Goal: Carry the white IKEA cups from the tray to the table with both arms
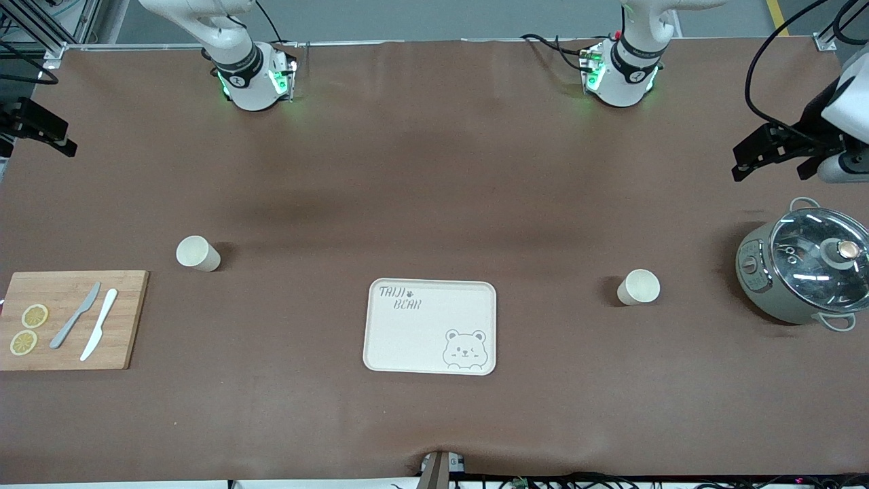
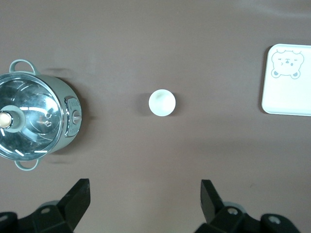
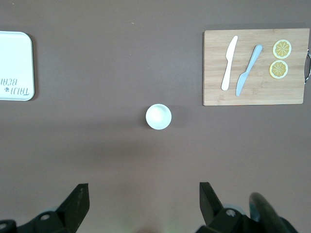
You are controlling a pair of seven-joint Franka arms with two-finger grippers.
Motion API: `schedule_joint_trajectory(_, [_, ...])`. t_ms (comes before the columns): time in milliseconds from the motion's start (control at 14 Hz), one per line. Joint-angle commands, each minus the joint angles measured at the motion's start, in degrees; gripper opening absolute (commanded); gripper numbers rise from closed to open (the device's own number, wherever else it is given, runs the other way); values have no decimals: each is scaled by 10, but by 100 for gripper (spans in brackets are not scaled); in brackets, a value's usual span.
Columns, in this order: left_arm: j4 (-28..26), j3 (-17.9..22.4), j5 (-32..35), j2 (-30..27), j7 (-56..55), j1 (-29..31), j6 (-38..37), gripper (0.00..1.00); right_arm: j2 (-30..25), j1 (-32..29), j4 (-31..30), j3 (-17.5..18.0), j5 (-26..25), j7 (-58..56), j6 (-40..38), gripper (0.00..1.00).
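Two white cups stand upright on the brown table. One cup (image 1: pixel 197 253) is toward the right arm's end, the other cup (image 1: pixel 638 286) toward the left arm's end. The bear-print tray (image 1: pixel 421 339) lies between them, nearer the front camera, with nothing on it. My left gripper (image 1: pixel 774 163) is open and empty, high above the table near its cup (image 2: pixel 162 103). Its own view shows it too (image 2: pixel 145 194). My right gripper (image 1: pixel 47 132) is open and empty, high near its cup (image 3: pixel 158 116), and also shows in its own view (image 3: pixel 144 196).
A wooden cutting board (image 1: pixel 129 319) with two knives and two lemon slices lies at the right arm's end. A grey-green pot with a glass lid (image 1: pixel 804 265) stands at the left arm's end. The tray also shows in the wrist views (image 2: pixel 286 92) (image 3: pixel 14 58).
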Motion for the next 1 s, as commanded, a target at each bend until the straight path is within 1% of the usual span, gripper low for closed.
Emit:
schedule_joint_trajectory(0, [-22,21,0,-16,7,-11,14,100,0,-6,4,4,10,7,1,100])
schedule_joint_trajectory(357, [-11,26,-8,0,7,-7,13,100,1,-8,4,5,11,7,2,100])
schedule_joint_trajectory(929, [-10,23,-7,1,7,-8,10,100,2,-9,5,4,11,7,4,100])
